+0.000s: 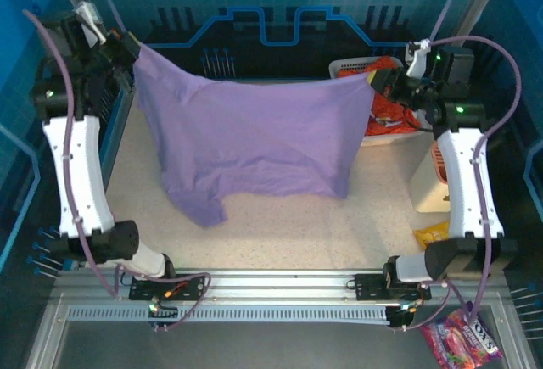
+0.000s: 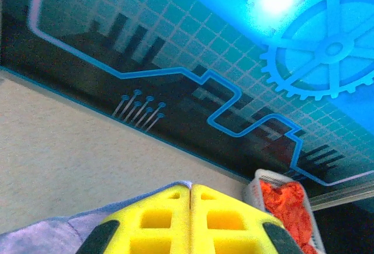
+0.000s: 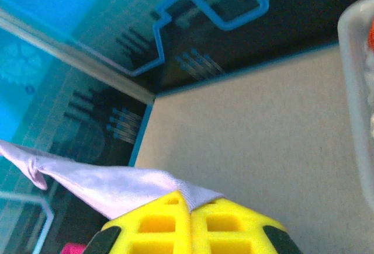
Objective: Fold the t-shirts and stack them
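Observation:
A lavender-purple t-shirt hangs spread in the air between my two grippers, its lower edge trailing onto the table. My left gripper is shut on the shirt's upper left corner; in the left wrist view the yellow fingers pinch a sliver of purple cloth. My right gripper is shut on the upper right corner, and the right wrist view has the hem clamped at the fingertips. An orange-red t-shirt lies crumpled in the white basket at the back right.
The basket with the orange cloth stands by the back wall. A cream box sits at the table's right edge, with a yellow packet in front of it. A pink snack bag lies on the near rail at the right.

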Controlling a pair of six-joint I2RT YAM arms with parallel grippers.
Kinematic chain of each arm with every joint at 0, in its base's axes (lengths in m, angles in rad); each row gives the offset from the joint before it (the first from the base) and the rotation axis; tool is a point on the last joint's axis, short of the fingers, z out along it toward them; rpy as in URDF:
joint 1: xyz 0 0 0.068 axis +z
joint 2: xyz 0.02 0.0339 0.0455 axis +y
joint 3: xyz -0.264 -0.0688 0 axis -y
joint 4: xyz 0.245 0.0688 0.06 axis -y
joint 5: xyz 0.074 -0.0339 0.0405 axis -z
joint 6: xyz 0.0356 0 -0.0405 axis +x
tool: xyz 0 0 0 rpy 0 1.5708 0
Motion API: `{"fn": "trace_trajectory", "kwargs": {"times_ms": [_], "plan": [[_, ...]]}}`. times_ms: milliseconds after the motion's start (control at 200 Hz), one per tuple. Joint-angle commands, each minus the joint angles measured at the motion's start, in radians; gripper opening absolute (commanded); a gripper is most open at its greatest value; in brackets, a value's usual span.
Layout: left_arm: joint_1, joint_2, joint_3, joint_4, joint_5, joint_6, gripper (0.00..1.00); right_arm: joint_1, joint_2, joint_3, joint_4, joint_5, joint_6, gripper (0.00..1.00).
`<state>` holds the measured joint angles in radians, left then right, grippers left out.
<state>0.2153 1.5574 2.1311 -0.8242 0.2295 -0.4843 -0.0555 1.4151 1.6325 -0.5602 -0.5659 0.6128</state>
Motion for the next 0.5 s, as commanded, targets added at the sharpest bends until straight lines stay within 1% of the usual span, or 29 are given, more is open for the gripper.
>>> {"fn": "trace_trajectory", "kwargs": {"times_ms": [0, 75, 160, 290, 335, 415, 450, 490], "plan": [[0.013, 0.074, 0.039, 0.226, 0.118, -0.084, 0.00, 0.056, 0.090, 0.076, 0.275, 0.103, 0.030, 0.00], [0.015, 0.120, 0.058, 0.331, 0.145, -0.120, 0.00, 0.085, 0.143, 0.122, 0.371, 0.166, 0.001, 0.00], [0.026, 0.167, 0.111, 0.435, 0.179, -0.159, 0.00, 0.102, 0.194, 0.174, 0.478, 0.178, 0.005, 0.00], [0.052, 0.261, 0.276, 0.565, 0.217, -0.217, 0.00, 0.118, 0.249, 0.288, 0.549, 0.205, -0.022, 0.00], [0.062, 0.299, 0.355, 0.581, 0.233, -0.245, 0.00, 0.118, 0.265, 0.326, 0.556, 0.204, -0.032, 0.00], [0.079, 0.370, 0.509, 0.539, 0.237, -0.273, 0.00, 0.118, 0.282, 0.372, 0.557, 0.208, -0.048, 0.00], [0.090, 0.383, 0.530, 0.543, 0.251, -0.297, 0.00, 0.118, 0.283, 0.375, 0.559, 0.209, -0.048, 0.00], [0.101, 0.377, 0.514, 0.554, 0.274, -0.316, 0.00, 0.115, 0.281, 0.371, 0.553, 0.203, -0.045, 0.00]]}}
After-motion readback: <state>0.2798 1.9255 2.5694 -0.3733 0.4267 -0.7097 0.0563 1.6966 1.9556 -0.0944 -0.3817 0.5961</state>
